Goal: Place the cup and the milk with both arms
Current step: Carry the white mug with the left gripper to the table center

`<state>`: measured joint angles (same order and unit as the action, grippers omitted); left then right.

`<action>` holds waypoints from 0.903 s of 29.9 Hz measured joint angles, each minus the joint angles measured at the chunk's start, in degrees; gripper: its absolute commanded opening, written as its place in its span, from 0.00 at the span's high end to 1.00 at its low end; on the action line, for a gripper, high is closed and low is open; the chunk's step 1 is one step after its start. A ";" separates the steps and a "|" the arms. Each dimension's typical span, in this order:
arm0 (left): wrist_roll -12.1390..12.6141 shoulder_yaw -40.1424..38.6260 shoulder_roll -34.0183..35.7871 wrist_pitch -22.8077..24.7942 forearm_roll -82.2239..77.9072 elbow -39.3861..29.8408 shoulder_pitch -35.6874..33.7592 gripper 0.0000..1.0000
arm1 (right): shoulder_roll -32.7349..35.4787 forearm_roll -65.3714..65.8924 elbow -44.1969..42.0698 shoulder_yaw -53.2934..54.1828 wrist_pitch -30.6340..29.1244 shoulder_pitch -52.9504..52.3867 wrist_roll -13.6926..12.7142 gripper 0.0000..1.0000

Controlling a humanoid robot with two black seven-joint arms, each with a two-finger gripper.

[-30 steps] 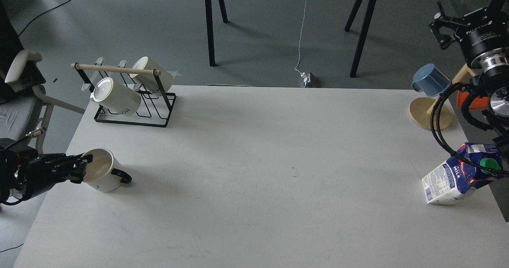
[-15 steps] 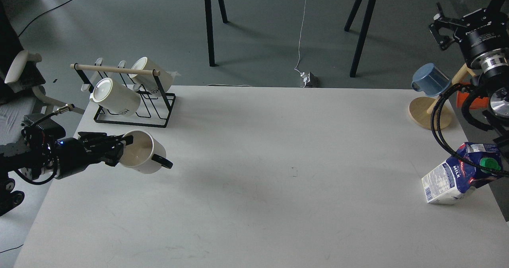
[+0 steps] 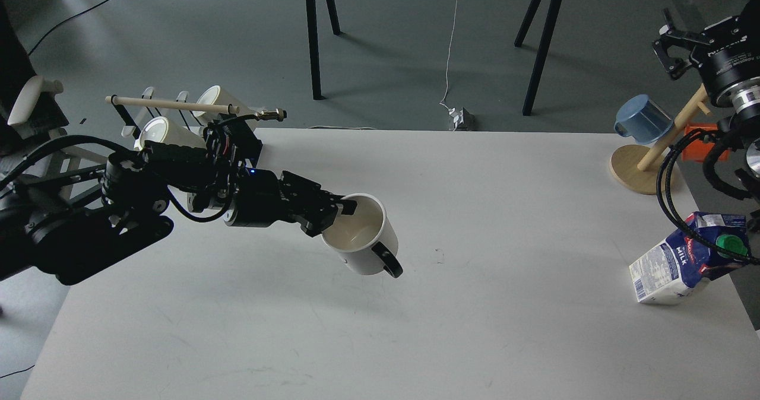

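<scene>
The cup [image 3: 363,238], a white mug with a black handle, hangs tilted above the middle of the white table [image 3: 475,329]. My left gripper [image 3: 339,209] is shut on its rim from the left, one finger inside the mug. The smiley face does not show. The milk [image 3: 683,264], a dark blue and white carton with a green cap, stands upright at the table's right edge, partly behind my right arm's cables. My right gripper [image 3: 674,50] is high at the far right, well above the milk, open and empty.
A black wire rack [image 3: 178,115] with a wooden bar holds white mugs at the back left, partly behind my left arm. A wooden cup stand [image 3: 635,174] with a blue cup [image 3: 641,118] stands at the back right. Black table legs stand beyond the table.
My left gripper has lifted the cup off the table's left edge and carried it right, to above the middle. My right gripper has shifted slightly right. The milk has not moved.
</scene>
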<state>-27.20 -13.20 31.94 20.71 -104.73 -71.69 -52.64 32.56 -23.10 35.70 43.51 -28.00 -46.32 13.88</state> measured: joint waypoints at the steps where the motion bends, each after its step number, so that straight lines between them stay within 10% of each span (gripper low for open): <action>1: 0.47 0.00 -1.83 0.67 -1.14 1.22 -0.23 0.96 | 0.48 0.00 0.03 0.11 0.00 0.01 0.00 0.00; 11: 4.33 0.00 -21.58 3.30 -14.85 16.30 -0.14 0.93 | 3.12 -0.02 0.08 0.43 0.00 -0.16 -0.08 0.00; 27: 8.73 0.20 -27.16 3.84 -18.75 21.30 0.10 0.79 | 3.16 -0.02 0.14 0.14 0.00 -0.69 -0.08 0.00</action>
<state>-18.47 -13.00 4.78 24.55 -123.48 -50.39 -52.54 35.71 -23.12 35.84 43.65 -28.00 -47.02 13.80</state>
